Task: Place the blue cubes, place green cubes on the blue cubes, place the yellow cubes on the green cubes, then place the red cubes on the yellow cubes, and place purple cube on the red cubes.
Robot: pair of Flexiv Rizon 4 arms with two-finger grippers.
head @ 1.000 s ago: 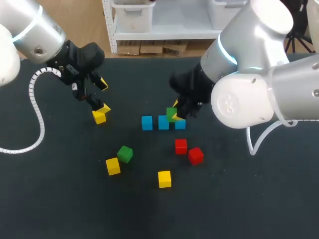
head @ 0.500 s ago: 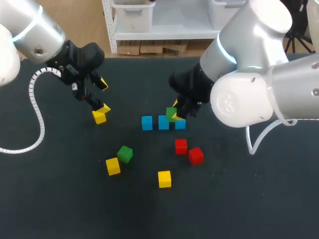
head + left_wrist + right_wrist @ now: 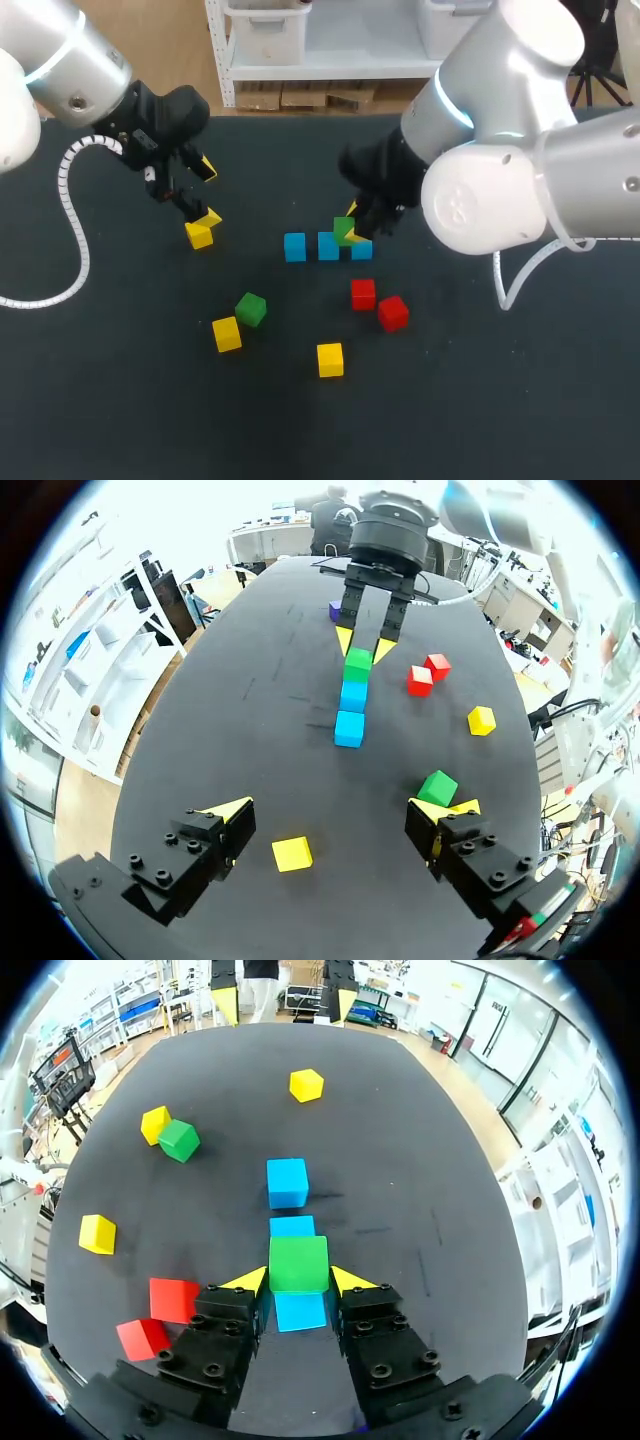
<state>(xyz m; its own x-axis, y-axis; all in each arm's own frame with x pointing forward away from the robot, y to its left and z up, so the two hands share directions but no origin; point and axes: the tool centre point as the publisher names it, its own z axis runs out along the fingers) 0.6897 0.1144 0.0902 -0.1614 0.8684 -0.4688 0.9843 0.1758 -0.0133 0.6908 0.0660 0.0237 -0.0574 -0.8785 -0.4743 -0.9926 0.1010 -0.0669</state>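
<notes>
Right now the right gripper [image 3: 298, 1278] has its yellow-tipped fingers pressed against both sides of a green cube [image 3: 298, 1263]. The cube rests on the row of blue cubes [image 3: 287, 1181] near the middle of the table [image 3: 420, 1160] and seems to straddle two of them. If the fingers let go unevenly or drag on lifting, it could tip off or push the row apart. Toward the table's left edge, the left gripper [image 3: 338, 808] hangs with fingers wide apart above a yellow cube [image 3: 292, 853], touching nothing — an off-centre close might skid it away.
</notes>
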